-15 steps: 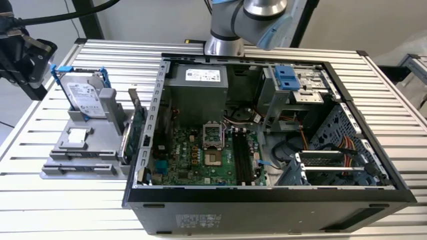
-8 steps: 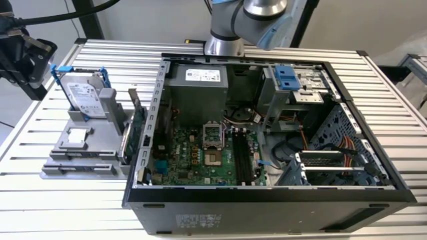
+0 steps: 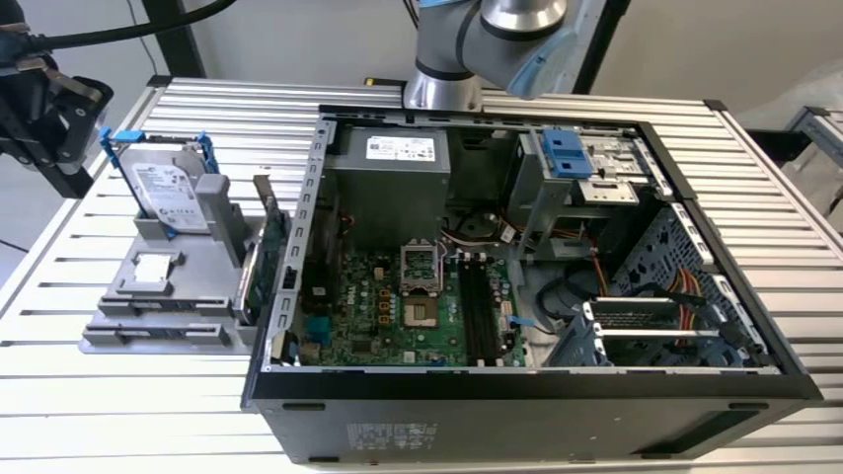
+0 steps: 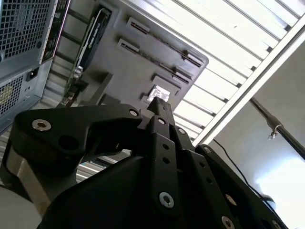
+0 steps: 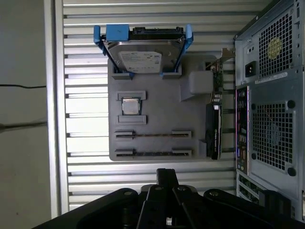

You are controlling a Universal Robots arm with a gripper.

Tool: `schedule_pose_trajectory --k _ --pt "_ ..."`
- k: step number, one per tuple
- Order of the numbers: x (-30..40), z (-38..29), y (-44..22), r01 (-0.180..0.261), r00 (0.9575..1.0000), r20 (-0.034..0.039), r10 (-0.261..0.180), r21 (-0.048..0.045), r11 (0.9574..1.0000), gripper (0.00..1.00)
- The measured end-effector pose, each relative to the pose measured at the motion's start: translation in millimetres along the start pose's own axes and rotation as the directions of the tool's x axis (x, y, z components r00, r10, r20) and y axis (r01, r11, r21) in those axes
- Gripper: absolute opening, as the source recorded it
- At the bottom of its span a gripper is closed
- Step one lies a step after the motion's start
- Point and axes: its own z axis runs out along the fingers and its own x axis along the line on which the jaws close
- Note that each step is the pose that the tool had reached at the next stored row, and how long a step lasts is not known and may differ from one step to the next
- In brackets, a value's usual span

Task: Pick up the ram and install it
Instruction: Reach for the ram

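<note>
A black tool (image 5: 167,175) hangs above a slatted metal desk (image 5: 143,14), its fingers together with nothing between them; in the second wrist view the tool (image 4: 159,102) tapers to a single closed tip. Just beyond the tip sits a grey holder (image 5: 157,119). The slot nearest the tool carries the ram (image 5: 152,153), a thin, long stick standing on edge, apart from the tool. A second ram stick (image 5: 152,135) stands in the next slot, farther from the tool. Beyond these are a small square processor chip (image 5: 130,106) and, farthest away, a silver hard drive (image 5: 143,55) in a blue frame. A dark expansion card (image 5: 214,133) stands at the holder's edge, next to an open computer case (image 3: 527,405)
</note>
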Motion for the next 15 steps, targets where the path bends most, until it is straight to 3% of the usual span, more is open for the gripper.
schedule_pose_trajectory --k 15 --pt "0.0 0.0 0.0 0.021 0.9998 -0.0011 -0.021 -0.0004 0.9998 0.00"
